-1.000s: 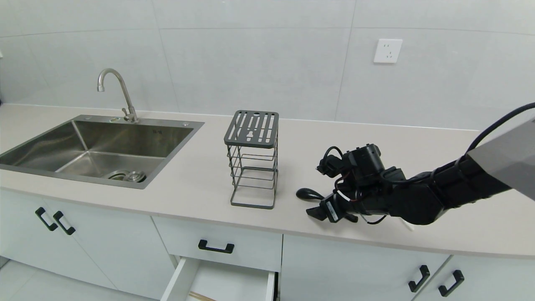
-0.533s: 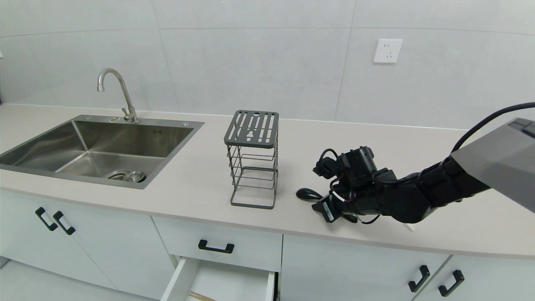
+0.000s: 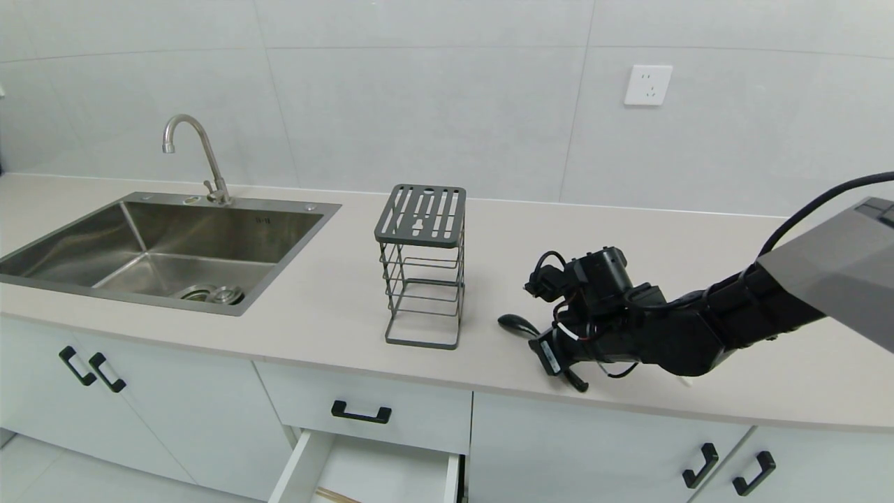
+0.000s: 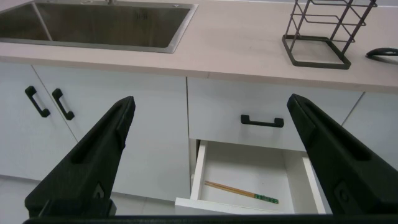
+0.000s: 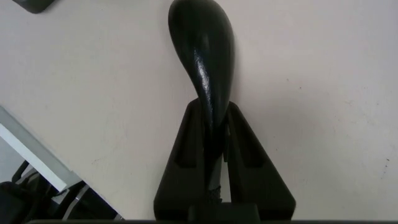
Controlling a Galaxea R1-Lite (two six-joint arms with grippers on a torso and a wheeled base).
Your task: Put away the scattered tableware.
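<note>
Up close, right hand [image 5: 214,115] round spoon [image 5: 202,43]

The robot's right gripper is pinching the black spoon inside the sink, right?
Not quite. The right gripper is pinching the black spoon, but the spoon is on the counter, beside the wire rack, not inside the sink. The head view shows it.

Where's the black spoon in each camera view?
Head view: black spoon on the counter right of the wire rack, in the right gripper.
Left wrist view: on the counter beside the rack's base.
Right wrist view: handle between the gripper's fingers.
Shared landmark: the rack, head and left wrist views.
</note>
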